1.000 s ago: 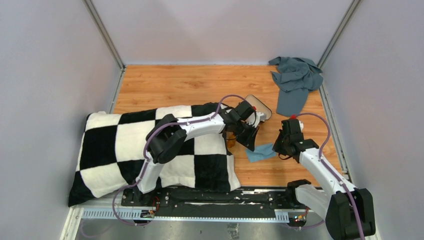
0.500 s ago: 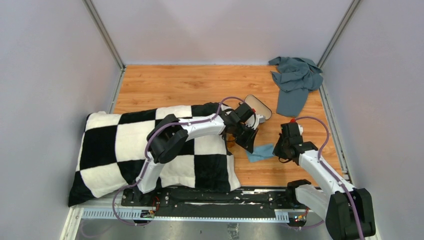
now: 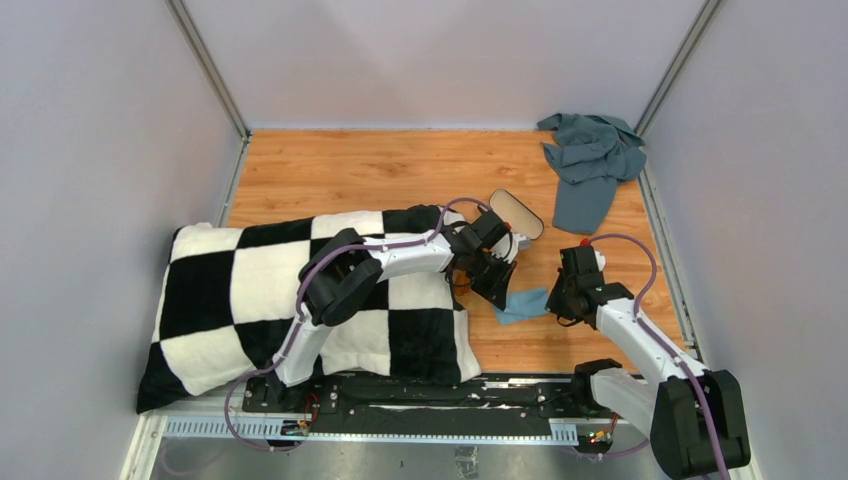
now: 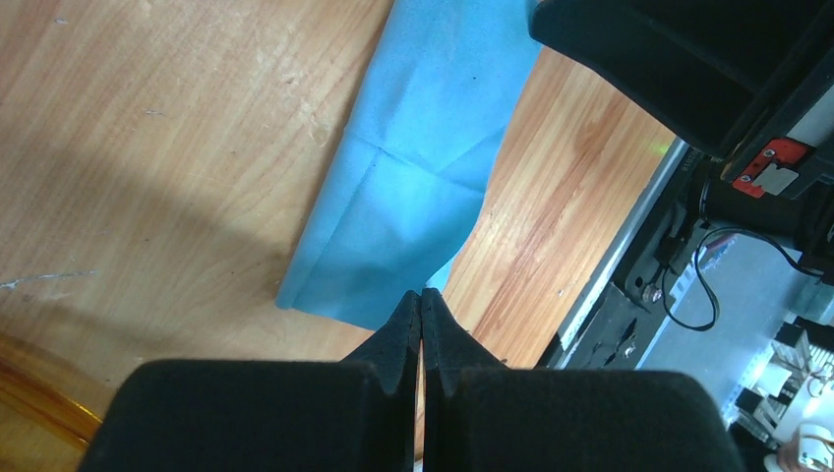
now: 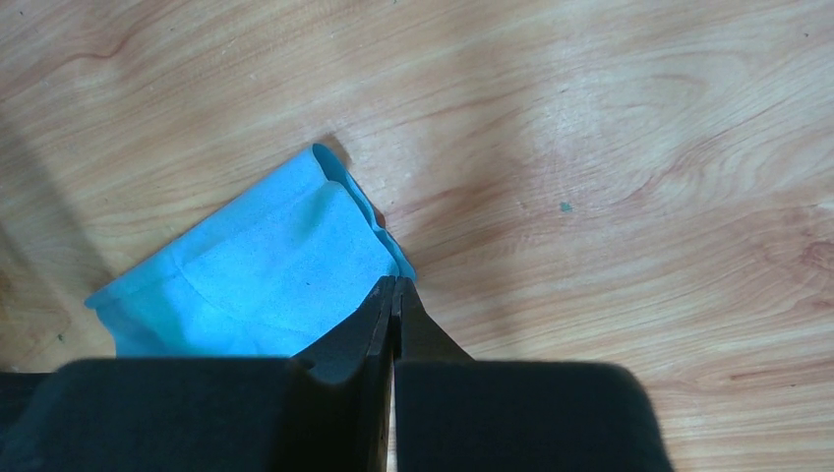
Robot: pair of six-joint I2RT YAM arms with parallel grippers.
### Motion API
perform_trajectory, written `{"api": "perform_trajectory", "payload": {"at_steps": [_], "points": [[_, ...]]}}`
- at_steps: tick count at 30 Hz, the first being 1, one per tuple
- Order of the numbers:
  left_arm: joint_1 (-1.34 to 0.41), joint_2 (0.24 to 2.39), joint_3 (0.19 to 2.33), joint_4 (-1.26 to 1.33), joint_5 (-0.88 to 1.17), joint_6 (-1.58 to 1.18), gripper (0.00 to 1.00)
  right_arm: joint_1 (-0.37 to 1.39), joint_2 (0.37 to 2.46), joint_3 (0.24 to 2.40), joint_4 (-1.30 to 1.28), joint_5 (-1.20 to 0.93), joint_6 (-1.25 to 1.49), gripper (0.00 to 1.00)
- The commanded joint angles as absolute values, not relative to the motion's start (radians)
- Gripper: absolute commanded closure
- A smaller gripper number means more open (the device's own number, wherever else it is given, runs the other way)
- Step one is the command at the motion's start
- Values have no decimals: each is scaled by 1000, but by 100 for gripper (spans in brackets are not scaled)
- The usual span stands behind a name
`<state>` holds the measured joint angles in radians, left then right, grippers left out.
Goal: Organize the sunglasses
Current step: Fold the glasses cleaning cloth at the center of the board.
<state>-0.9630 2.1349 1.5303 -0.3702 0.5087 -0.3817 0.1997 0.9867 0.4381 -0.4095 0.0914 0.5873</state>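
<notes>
**Top view.** The left arm reaches to the right across a black-and-white checkered blanket. The left fingers sit low over the wooden counter, just off the blanket's right edge. Only a sliver of the amber sunglasses shows. It lies at that blanket edge, tucked under the left wrist and just left of the fingers. A small light-blue cloth lies flat between the two arms, and the right fingers are at its right side. The open black case, beige lining up, lies just beyond the left wrist. A crumpled grey-blue rag sits in the far right corner.

**Left wrist view.** The left fingers are pressed together with no gap and hold nothing. Their tips point at the near edge of the light-blue cloth; I cannot tell whether they touch it. An amber curve of the sunglasses shows at the lower left corner, on the counter and apart from the cloth.

**Right wrist view.** The right fingers are likewise closed tight. Their tips are at the curled right corner of the light-blue cloth. Whether they pinch the fabric cannot be told.
</notes>
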Motion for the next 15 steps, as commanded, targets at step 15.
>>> {"api": "perform_trajectory", "payload": {"at_steps": [15], "points": [[-982, 2151, 1513, -345, 516, -399, 100, 184, 1007, 448, -392, 136, 607, 100]]}}
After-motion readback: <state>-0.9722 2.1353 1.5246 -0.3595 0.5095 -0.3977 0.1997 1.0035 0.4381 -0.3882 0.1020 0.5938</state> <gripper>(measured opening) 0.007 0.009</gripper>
